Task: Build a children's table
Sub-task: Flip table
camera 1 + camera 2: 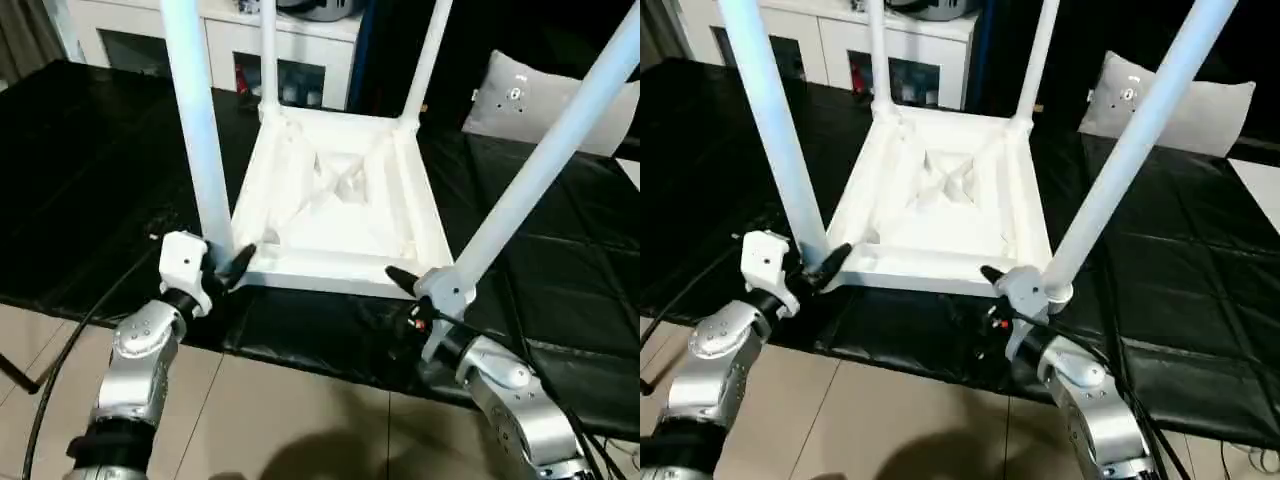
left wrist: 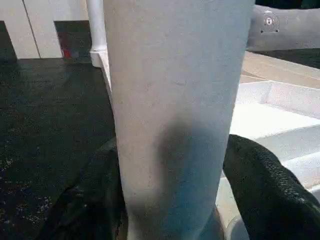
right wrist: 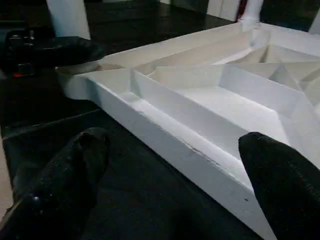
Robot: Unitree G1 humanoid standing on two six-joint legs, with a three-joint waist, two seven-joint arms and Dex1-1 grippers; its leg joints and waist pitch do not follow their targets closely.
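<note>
The children's table (image 1: 340, 215) lies upside down on a black mat (image 1: 90, 170), all four legs socketed and pointing up, its near edge just ahead of both grippers. The left gripper (image 1: 232, 268) has its fingers (image 2: 265, 190) straddling the base of the near-left leg (image 1: 200, 130) right at the corner socket; they look close against the tube, but whether they actually clamp it cannot be told. The right gripper (image 3: 170, 185) is spread wide and holds nothing, with the table's near rim between and just beyond its fingers, beside the near-right leg (image 1: 540, 170).

Handling guess: hollow white plastic, so light and stiff, smooth and a bit slippery. The long legs give leverage and could wobble in their sockets, so best hold is low on a leg near the socket, or on the rim.

The left wrist view shows finger-to-leg closeness that the head views blur. The right wrist view shows the ribbed underside and the left gripper across the near edge. The head views alone show all four legs and the white cabinet (image 1: 250, 50) behind.
</note>
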